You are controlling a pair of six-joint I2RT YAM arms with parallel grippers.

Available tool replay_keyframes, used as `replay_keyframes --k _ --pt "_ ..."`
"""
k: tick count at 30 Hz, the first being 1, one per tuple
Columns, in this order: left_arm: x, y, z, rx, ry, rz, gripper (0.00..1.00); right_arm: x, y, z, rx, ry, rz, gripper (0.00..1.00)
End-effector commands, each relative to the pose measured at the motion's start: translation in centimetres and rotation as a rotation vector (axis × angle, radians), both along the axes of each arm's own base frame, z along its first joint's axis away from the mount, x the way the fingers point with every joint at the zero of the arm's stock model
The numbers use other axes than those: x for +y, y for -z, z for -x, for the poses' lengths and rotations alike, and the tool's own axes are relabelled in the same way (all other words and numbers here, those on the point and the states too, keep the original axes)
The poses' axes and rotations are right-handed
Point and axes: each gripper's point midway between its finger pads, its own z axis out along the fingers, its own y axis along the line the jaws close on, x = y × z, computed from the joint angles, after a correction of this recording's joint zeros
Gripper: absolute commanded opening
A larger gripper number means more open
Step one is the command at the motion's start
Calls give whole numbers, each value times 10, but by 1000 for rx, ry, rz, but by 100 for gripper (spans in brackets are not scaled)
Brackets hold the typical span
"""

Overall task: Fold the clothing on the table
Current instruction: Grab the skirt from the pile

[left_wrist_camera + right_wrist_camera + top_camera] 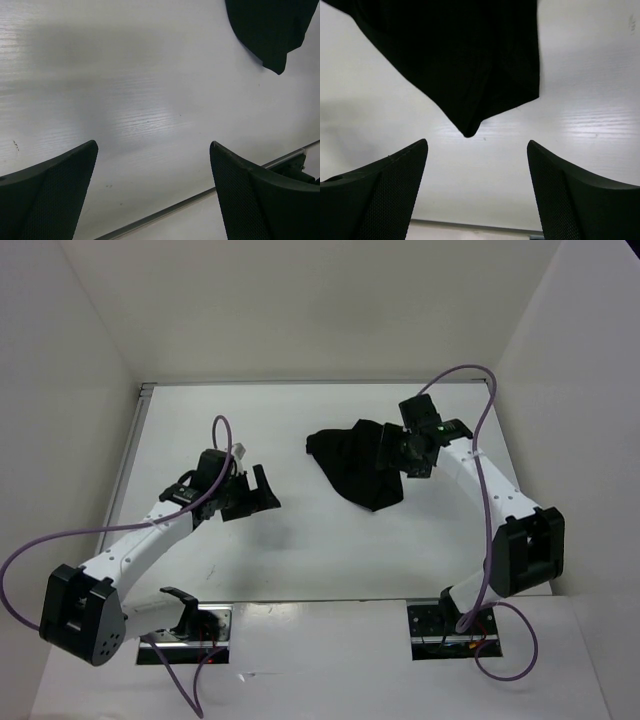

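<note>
The clothing (352, 462) is a plain black cloth lying bunched right of the middle of the white table (200, 410). My right gripper (393, 453) hangs open at the cloth's right side. In the right wrist view a pointed corner of the clothing (460, 55) reaches down toward the gap of that gripper (477, 142), with bare table (580, 100) between the fingers. My left gripper (264, 490) stands open over bare table left of the cloth. In the left wrist view the clothing (270, 30) shows only at the top right, far from the left gripper (152, 143).
A thin metal edge strip (200, 196) runs along the table edge nearest my arm bases, and another (135, 440) lines the left side. White walls close in the table on three sides. Purple cables (488, 410) loop off both arms.
</note>
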Motion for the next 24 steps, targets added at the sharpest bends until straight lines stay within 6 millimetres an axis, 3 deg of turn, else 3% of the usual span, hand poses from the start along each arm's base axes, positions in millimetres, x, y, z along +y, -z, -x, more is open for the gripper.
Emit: replay_keyframes --k 1,10,11,12,18,24 --pt "-3 -17 -10 -64 -6 25 99 21 -3 2 -38 -68 -120 85" --pt "-5 -16 -3 -63 -11 61 99 56 44 -16 35 -97 -149 80" --pt "-5 -18 -3 -72 -11 64 99 61 57 -18 61 -102 -127 80" --pt "-4 -17 -1 -63 -11 61 99 67 55 -23 52 -113 -121 80" --pt "5 -26 4 -107 -45 55 99 71 76 -42 79 -97 -71 79" --pt "7 -28 10 -110 -45 56 99 64 91 -29 134 -69 32 79"
